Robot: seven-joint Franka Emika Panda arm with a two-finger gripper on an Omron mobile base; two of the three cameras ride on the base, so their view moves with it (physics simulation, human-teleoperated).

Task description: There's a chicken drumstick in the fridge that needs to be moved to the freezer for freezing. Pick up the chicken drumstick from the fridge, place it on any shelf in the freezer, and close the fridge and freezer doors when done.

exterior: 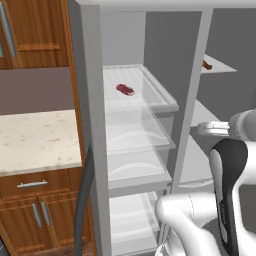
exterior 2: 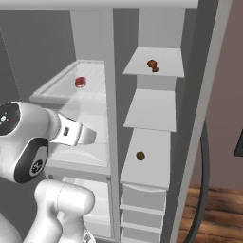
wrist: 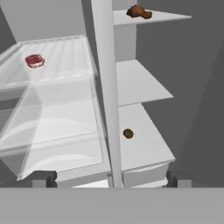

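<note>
Base views flank the open fridge [exterior: 140,145] and freezer [exterior 2: 152,114], hand view faces both, nearer.

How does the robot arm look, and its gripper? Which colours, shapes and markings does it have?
The arm is made of glossy white, rounded tube-like segments with dark grey to black joint sections. One round joint cap carries small red and white marks in the right base view. The gripper ends in two small, dark grey, blocky finger tips. No loose cables are visible.

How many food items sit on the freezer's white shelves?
2: the chicken drumstick on the top shelf, and a small round brown item on the third shelf down. The drawers' contents are hidden.
</note>
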